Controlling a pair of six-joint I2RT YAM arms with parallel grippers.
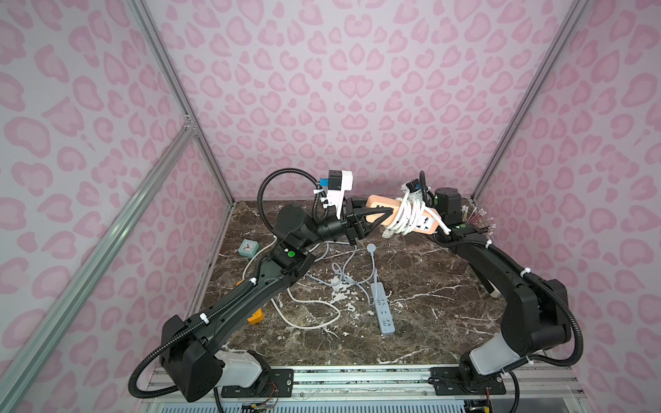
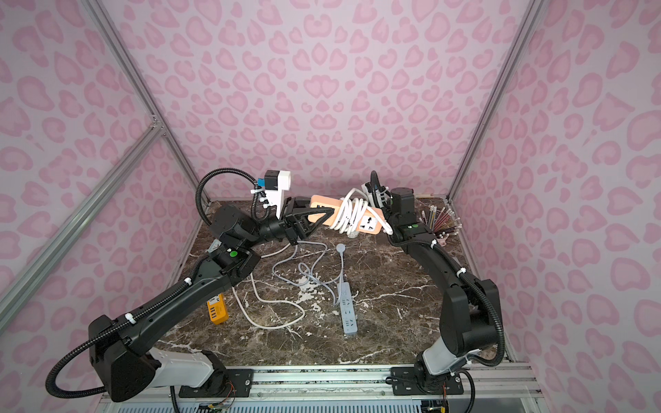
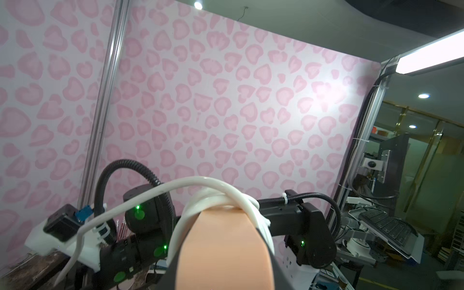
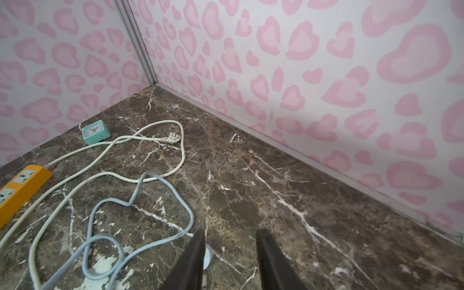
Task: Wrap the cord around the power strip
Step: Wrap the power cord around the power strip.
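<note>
A peach power strip (image 1: 379, 201) (image 2: 323, 202) (image 3: 223, 238) hangs in the air above the back of the table. My left gripper (image 1: 379, 216) (image 3: 223, 253) is shut on one end of it, a dark finger down each side. A white cord (image 1: 407, 214) (image 2: 352, 212) (image 3: 218, 198) is coiled several times round the strip's middle, and a loose length trails off toward my right arm. My right gripper (image 4: 229, 232) stands open with nothing between its fingers. In both top views it is hidden behind the coils.
On the marble table (image 1: 429, 304) lie a grey-blue power strip (image 1: 382, 311) with its looped cord (image 4: 140, 200), a yellow power strip (image 2: 217, 309) (image 4: 20, 185) with a long white cord (image 1: 314, 321), and a teal clock (image 1: 246, 247). Thin sticks (image 1: 479, 218) stand at the back right corner.
</note>
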